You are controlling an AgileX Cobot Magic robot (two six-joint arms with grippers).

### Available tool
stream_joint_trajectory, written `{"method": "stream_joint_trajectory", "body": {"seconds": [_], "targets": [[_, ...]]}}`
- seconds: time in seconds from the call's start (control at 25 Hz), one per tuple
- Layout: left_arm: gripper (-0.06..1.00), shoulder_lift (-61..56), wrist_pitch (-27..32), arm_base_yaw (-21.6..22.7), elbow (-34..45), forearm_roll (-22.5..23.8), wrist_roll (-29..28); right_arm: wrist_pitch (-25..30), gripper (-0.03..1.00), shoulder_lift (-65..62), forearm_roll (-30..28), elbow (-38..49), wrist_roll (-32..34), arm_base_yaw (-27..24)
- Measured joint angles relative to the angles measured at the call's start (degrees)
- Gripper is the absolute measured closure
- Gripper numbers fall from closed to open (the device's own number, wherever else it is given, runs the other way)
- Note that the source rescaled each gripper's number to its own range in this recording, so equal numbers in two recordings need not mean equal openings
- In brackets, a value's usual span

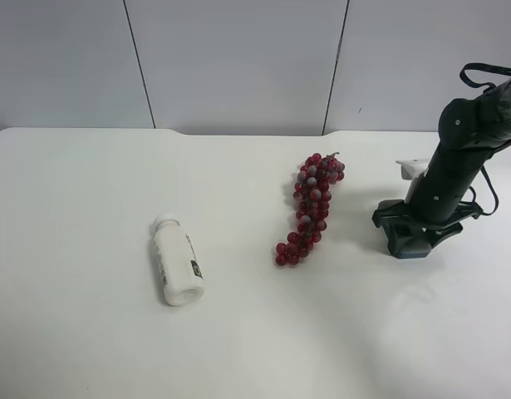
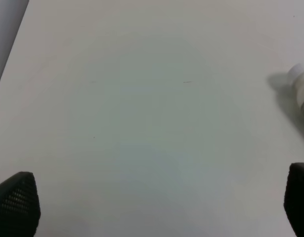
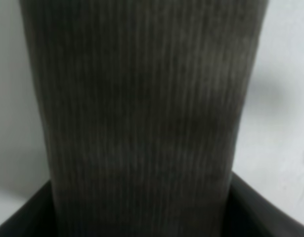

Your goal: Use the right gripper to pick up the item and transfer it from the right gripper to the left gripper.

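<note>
The item fills the right wrist view as a dark grey ribbed felt face, very close to the lens, with black gripper parts at the bottom edge. In the exterior high view the right gripper is down on the table at the right, shut on the item, whose body is almost wholly hidden under the black fingers. The left gripper is open over bare table. Only its two black fingertips show, wide apart with nothing between them. The left arm is out of the exterior high view.
A bunch of red grapes lies just left of the right gripper. A white bottle lies on its side at centre-left, and its cap end shows in the left wrist view. The white table ends at a grey panelled wall.
</note>
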Motion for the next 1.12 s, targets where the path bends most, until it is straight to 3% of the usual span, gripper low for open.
{"method": "stream_joint_trajectory", "body": {"seconds": [0.68,1.12], "targets": [[-0.06,0.0,0.0,0.0,0.0,0.0,0.0,4.0,0.97,-16.4,0.6,0.0,-0.4,0.8],[-0.06,0.0,0.0,0.0,0.0,0.0,0.0,6.1,0.97,-24.1,1.2,0.0,-4.3,14.3]]}}
